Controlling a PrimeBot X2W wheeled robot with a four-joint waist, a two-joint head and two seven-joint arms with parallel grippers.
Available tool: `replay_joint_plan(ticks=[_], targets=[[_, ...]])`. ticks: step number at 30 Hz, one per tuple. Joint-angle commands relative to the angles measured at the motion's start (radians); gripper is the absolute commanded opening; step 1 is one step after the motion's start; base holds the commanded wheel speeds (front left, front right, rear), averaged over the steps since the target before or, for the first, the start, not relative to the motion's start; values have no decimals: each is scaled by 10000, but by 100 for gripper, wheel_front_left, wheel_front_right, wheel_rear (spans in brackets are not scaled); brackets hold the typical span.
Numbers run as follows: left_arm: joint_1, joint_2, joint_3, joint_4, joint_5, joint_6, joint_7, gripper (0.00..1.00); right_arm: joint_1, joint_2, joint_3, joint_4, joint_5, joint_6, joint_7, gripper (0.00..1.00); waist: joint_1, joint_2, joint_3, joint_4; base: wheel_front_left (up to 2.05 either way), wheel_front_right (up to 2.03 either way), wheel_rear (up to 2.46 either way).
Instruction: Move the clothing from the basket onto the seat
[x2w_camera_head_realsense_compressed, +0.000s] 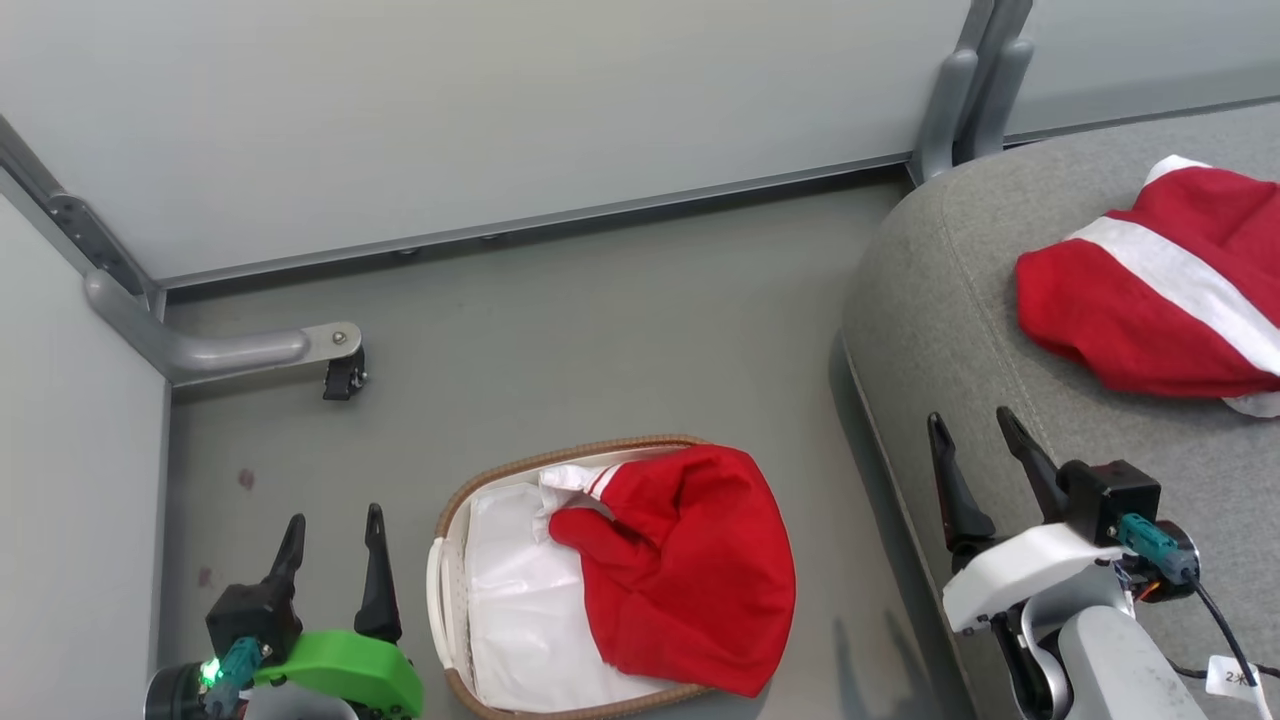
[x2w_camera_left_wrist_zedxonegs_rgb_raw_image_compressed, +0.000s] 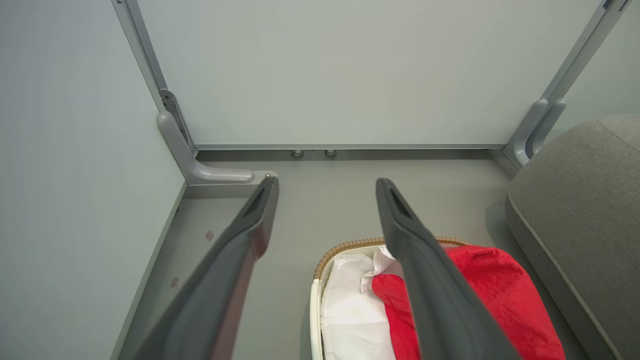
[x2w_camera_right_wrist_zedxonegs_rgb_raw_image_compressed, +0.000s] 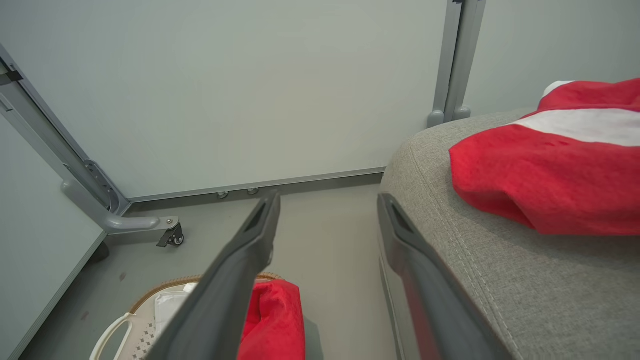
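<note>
1 red garment (x2w_camera_head_realsense_compressed: 1150, 300) lies on the seat (x2w_camera_head_realsense_compressed: 950, 300), far right. The second garment (x2w_camera_head_realsense_compressed: 690, 570) is in the basket (x2w_camera_head_realsense_compressed: 560, 455), draped over its right rim on a white sheet (x2w_camera_head_realsense_compressed: 520, 600). The left gripper (x2w_camera_head_realsense_compressed: 335, 520) and right gripper (x2w_camera_head_realsense_compressed: 970, 418) are wide open and empty. The next move is probably to pinch the red cloth only, not the sheet. A partition foot (x2w_camera_head_realsense_compressed: 345, 375) stands far left.

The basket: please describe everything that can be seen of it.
The basket is rounded white plastic with a perforated wall, a brown woven rim and a white handle. It stands upright on the grey floor, apart from the seat. A white sheet lies inside, and a red garment drapes over its right rim.
</note>
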Motion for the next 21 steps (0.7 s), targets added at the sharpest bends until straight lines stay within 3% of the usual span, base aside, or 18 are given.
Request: replay_joint_plan(ticks=[1,21], targets=[[242,17,-43,-49,-121,9,-8,100,228,-42,-29,44,34,-10,-48,100,0,0,-248,72,0,0,0],[1041,16,-509,-74,-584,-32,-7,100,1012,-39,-63,211,188,-10,-48,100,0,0,-981,-58,0,0,0]])
